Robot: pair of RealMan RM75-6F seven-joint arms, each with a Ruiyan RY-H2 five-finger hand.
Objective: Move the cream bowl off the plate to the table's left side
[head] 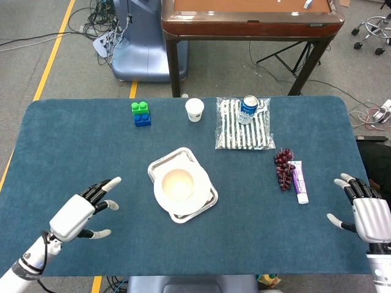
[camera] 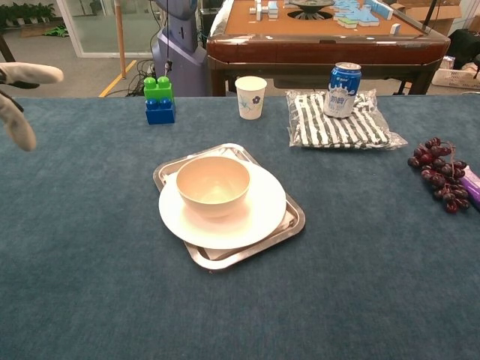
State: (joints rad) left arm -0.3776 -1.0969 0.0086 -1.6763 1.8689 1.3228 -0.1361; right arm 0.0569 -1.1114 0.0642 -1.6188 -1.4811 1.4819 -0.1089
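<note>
On the worktop (head: 73, 140), left to right: left robot hand (head: 82, 210), released, fingers spread, hovering well apart from the bowl. Green-and-blue toy blocks (camera: 159, 100) at the far edge. Cream bowl (camera: 213, 184), upright, mouth up, round with no long axis, centred on a white plate (camera: 255, 217) in a steel tray (camera: 289, 225). Paper cup (camera: 250, 97); drink can (camera: 343, 89) on a striped cloth (camera: 337, 127); grapes (head: 283, 168); purple tube (head: 298, 182). Right robot hand (head: 365, 213), released, far right.
</note>
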